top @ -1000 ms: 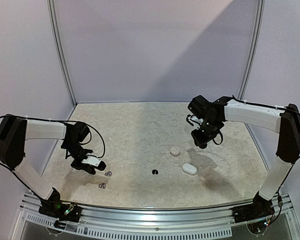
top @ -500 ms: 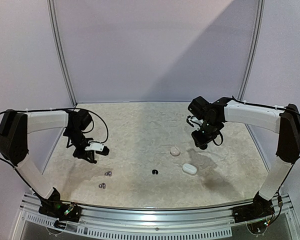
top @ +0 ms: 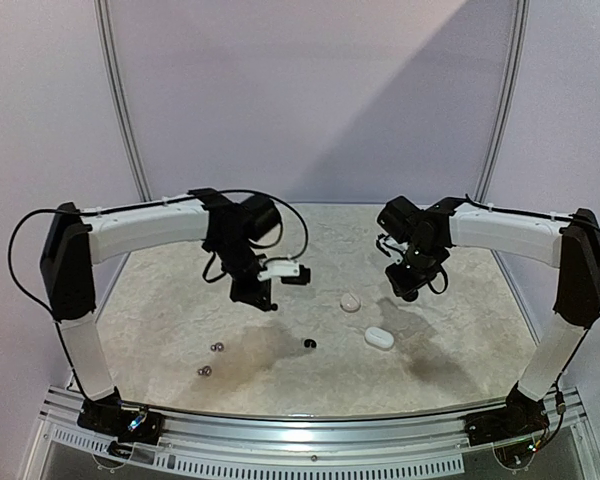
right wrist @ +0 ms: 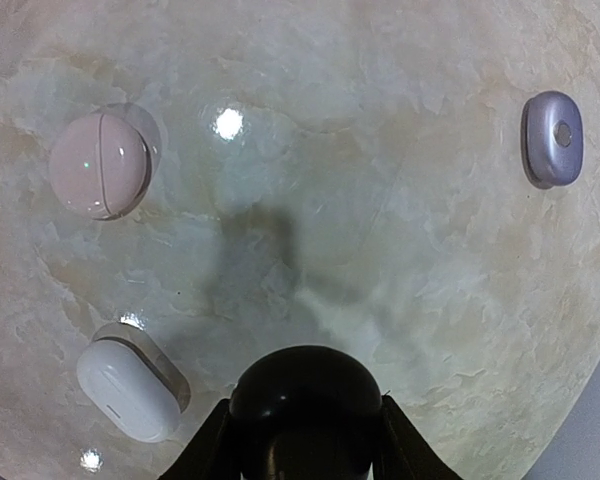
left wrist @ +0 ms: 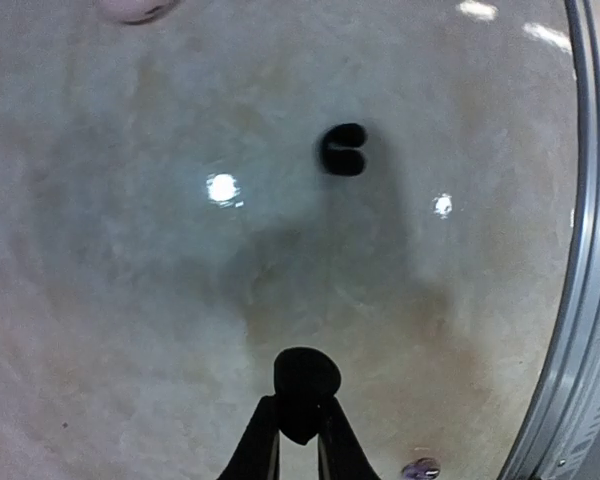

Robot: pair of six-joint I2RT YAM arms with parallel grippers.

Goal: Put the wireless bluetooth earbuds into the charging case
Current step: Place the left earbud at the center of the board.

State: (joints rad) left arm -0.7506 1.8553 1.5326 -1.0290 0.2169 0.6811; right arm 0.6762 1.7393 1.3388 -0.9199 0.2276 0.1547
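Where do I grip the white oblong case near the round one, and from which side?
Grip the white oblong case across its narrow width at mid-length, coming straight down from above. It lies flat with bare table along both long sides, and the round case sits well apart, so nothing should block.
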